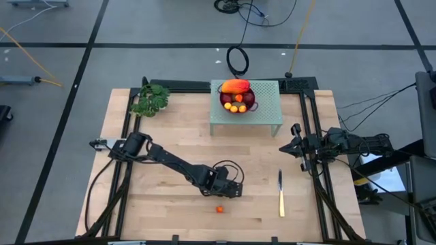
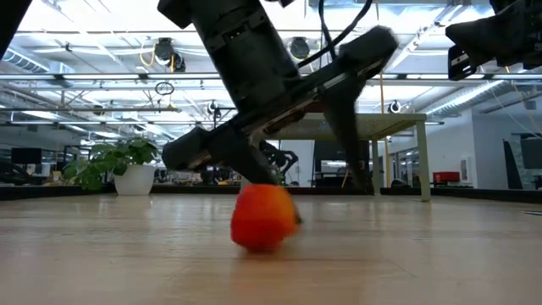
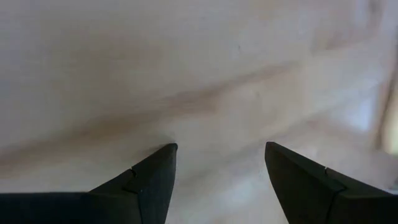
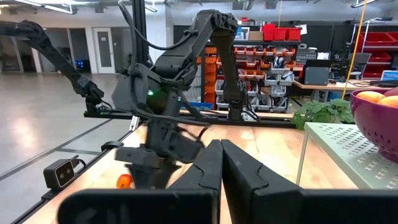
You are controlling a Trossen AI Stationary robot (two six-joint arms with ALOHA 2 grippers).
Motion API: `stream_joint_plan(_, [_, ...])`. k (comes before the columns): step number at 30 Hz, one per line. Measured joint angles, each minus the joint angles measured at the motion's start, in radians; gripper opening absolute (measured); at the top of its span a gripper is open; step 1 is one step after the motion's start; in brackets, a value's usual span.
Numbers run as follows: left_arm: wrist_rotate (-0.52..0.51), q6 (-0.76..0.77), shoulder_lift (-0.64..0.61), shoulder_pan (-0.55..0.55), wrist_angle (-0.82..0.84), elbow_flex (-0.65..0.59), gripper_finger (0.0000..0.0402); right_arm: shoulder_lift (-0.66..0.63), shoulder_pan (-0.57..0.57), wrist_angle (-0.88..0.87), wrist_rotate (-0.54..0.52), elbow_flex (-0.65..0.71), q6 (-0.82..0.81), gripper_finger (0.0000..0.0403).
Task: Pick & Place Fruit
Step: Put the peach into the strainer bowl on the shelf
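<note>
Orange-red and round, 1 small fruit [image 1: 220,209] lies loose on the bare wooden table [image 1: 170,129] near the front edge, and your left gripper [image 1: 235,190] hangs low just behind it, not touching. Its 2 fingers [image 3: 152,180] stand apart with nothing but tabletop between them, which reads as either a lineup for a grab or a miss, so you will likely need to bring the jaws forward over the piece before closing. Up close in the low view the piece [image 2: 262,217] looks smooth and glossy, more orange at the top and redder at the base, so it may roll if nudged. Your right gripper [image 1: 294,144] waits at the table's right side, fingers pressed together and empty. All the other fruit already sits in the purple bowl [image 1: 237,94] on the pale green stand [image 1: 262,112] at the back.
</note>
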State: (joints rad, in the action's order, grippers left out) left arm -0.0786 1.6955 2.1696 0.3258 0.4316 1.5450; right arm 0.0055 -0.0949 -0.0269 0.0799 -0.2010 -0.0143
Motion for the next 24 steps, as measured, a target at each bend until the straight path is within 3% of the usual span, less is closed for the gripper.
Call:
stream_joint_plan(12, [0.003,0.007,-0.126,0.061,0.004,-0.001,0.0250,0.000,0.000,0.000,0.000,0.000,0.000,0.0000])
stream_joint_plan(24, [-0.004,0.337,-0.132,0.230,0.071,-0.001,0.0250,0.000,0.000,0.000,0.000,0.000,0.000,0.0000])
